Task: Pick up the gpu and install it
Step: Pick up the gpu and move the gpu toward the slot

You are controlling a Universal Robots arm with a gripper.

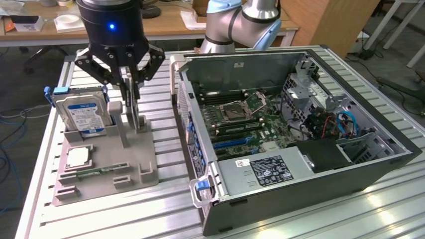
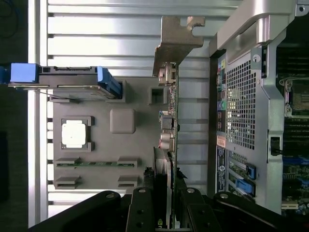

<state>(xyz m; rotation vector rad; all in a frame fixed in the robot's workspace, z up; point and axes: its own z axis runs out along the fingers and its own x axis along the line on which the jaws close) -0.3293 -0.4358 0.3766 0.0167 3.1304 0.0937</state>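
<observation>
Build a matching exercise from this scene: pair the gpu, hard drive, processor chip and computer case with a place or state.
1 gpu
2 hard drive
3 processor chip
4 computer case

A lies flat in the grey holder
B side open, motherboard showing
C held on edge in the gripper
D stands upright, blue rails attached

Pairs: 1-C, 2-D, 3-A, 4-B

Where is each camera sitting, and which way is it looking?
Exterior view: sits off the arm, up high, looking down over the table at the grey holder and open computer case; the arm and its gripper show.
Wrist view: sits on the wrist, looking down along the fingers, closed on the upright gpu.
Shared: both see the gpu, holder, hard drive and case.
</observation>
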